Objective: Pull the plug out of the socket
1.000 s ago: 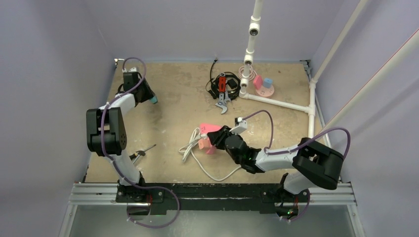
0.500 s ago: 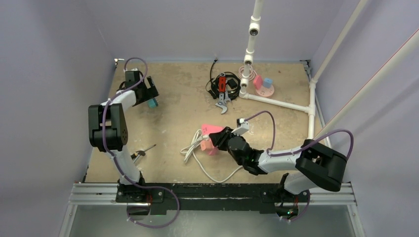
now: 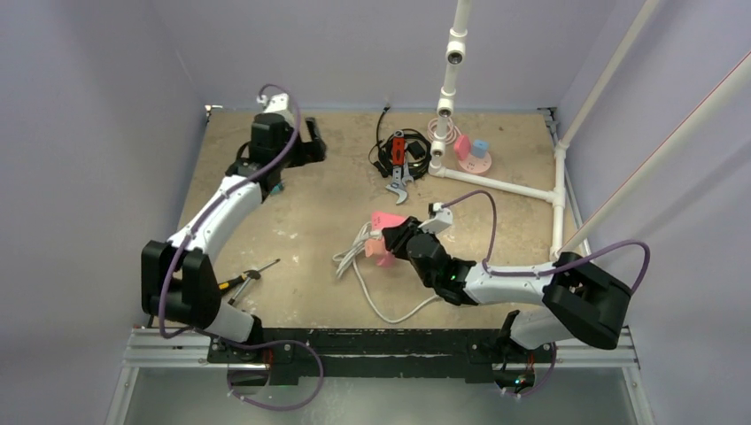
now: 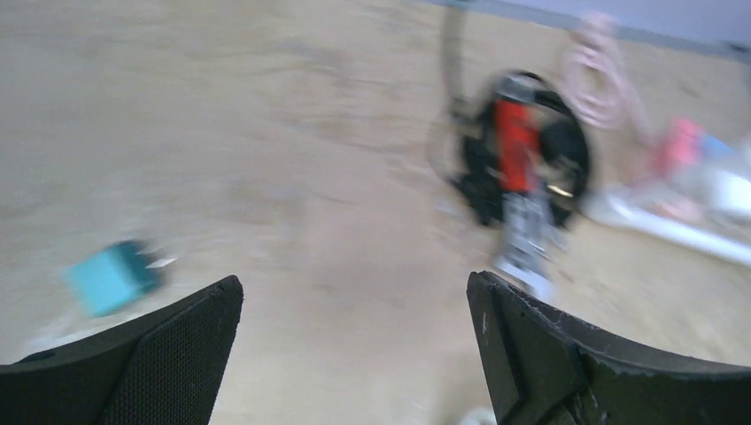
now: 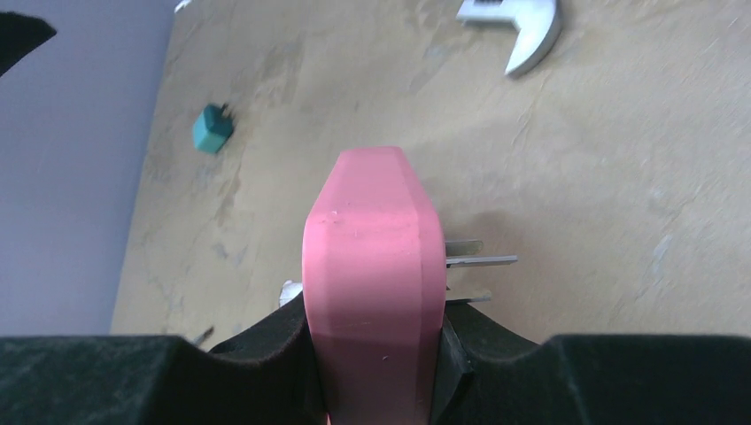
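Plug (image 3: 479, 147) sits on socket (image 3: 483, 165) (far right corner).

Two robot arms: the left arm (image 3: 221, 208) and the right arm (image 3: 509, 282). One round pink socket (image 3: 481, 164) carries one light-blue plug (image 3: 479, 147) and one pink block (image 3: 462, 147). Also one teal cube (image 5: 212, 128), one pink pronged adapter (image 5: 372, 266), one white cord (image 3: 350, 258), two wrenches (image 5: 531, 31), one screwdriver (image 3: 252, 276).

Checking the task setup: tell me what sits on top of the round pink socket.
A light-blue cube plug and a pink block stand side by side on the socket. The slots beneath them are covered.
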You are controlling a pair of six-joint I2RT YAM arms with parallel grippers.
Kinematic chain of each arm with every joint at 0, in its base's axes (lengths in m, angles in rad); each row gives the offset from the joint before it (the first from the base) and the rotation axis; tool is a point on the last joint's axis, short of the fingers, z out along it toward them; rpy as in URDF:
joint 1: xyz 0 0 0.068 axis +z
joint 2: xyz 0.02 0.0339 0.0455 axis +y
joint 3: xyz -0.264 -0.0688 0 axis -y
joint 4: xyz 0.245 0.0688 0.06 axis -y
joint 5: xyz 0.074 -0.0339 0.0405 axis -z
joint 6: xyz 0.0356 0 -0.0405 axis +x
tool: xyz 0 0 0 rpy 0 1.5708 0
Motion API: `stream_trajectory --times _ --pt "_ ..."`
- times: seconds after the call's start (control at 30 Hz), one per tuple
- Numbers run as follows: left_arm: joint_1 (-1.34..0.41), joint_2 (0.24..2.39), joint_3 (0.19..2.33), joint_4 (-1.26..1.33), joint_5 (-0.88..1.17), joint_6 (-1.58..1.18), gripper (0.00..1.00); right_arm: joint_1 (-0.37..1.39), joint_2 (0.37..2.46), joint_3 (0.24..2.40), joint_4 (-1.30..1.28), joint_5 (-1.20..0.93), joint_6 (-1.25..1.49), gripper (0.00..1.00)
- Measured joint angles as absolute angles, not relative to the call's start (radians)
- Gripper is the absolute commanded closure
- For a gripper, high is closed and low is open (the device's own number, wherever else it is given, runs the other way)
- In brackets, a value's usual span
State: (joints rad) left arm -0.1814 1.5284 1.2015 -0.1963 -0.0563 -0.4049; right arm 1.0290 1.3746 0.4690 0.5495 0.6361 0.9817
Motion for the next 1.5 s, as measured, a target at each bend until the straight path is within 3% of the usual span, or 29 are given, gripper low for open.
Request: stream_trajectory --times 0.3,0.63,0.8,1.2,1.37,1.5 --pt "-0.511 1.456 1.105 -0.15 0.092 -0.437 0.03 0.898 1.347 0.542 0.479 0.71 0.882 1.0" --pt "-0.526 1.406 0.986 -0.04 0.227 -0.533 0.01 0.881 1.442 0.771 0.44 0.791 0.738 1.0" --pt "-0.533 1.386 0.983 0.022 0.29 -0.55 0.03 0.878 1.451 0.757 0.548 0.802 0.674 1.0" --pt "-0.533 1.478 0.975 0.065 0.392 -0.615 0.44 0.876 1.442 0.719 0.611 0.815 0.635 1.0" --pt "-0.535 1.502 0.962 0.099 0.43 -0.651 0.47 0.876 1.442 0.711 0.612 0.818 0.626 1.0" --pt "-0.537 1.506 0.948 0.128 0.456 -0.676 0.54 0.877 1.442 0.711 0.614 0.819 0.623 1.0"
